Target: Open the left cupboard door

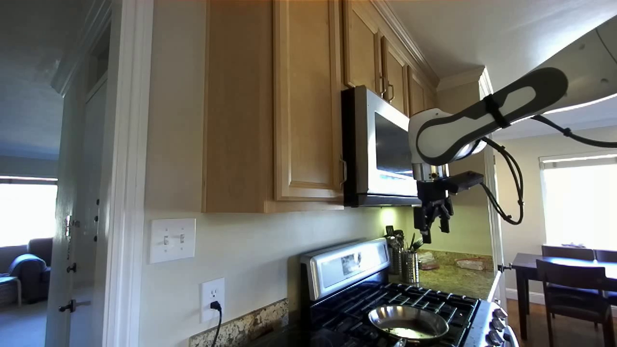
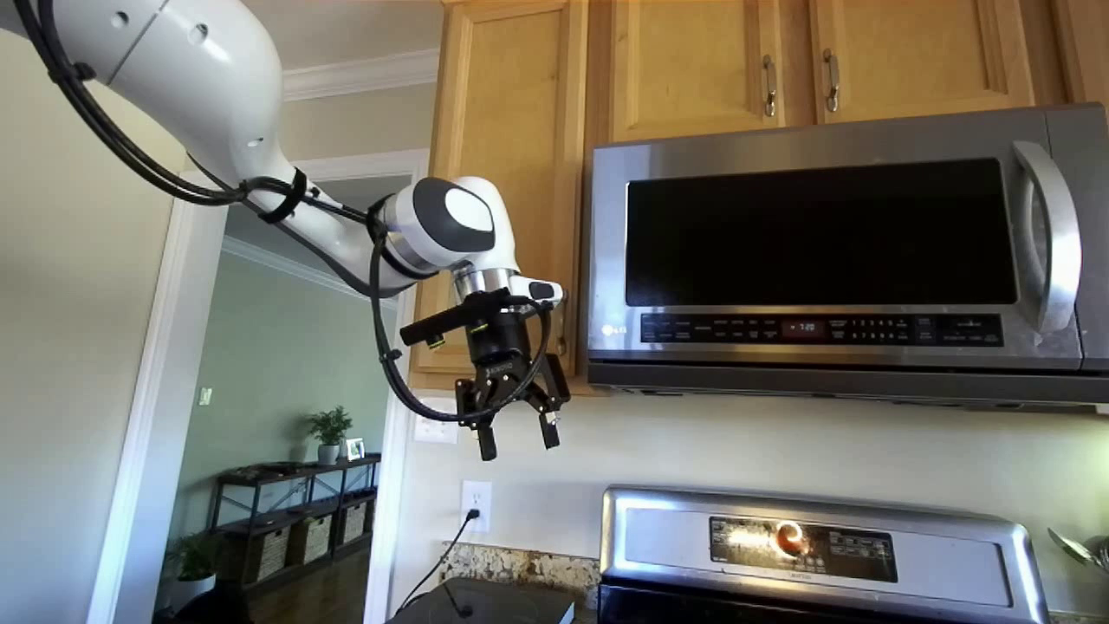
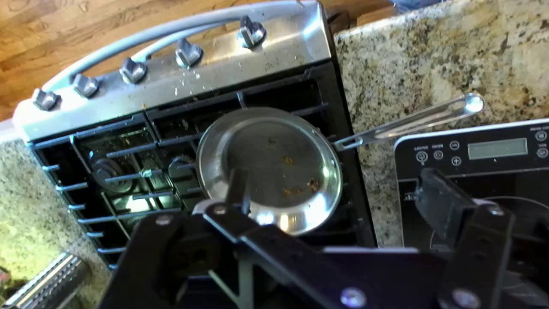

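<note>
The left cupboard door [image 1: 308,106] is tall, light-tan and framed, and it is shut. It also shows in an exterior view [image 2: 515,113], where my arm covers part of it. Its slim silver handle [image 1: 343,171] is at the lower right edge, left of the microwave. In an exterior view the handle [image 2: 561,325] is partly hidden behind my wrist. My gripper [image 2: 520,438] points down, open and empty, in front of the door and below its bottom edge. It also shows in an exterior view [image 1: 435,231]. In the wrist view its fingers [image 3: 334,189] are wide apart.
The microwave [image 2: 823,234] juts out right of the door. Below are the stove [image 1: 349,265], a steel pan [image 3: 274,163] with its handle over the counter, and a black hot plate [image 3: 484,180]. Utensil holders [image 1: 409,267] stand beyond the stove. Shorter doors [image 2: 693,69] hang above the microwave.
</note>
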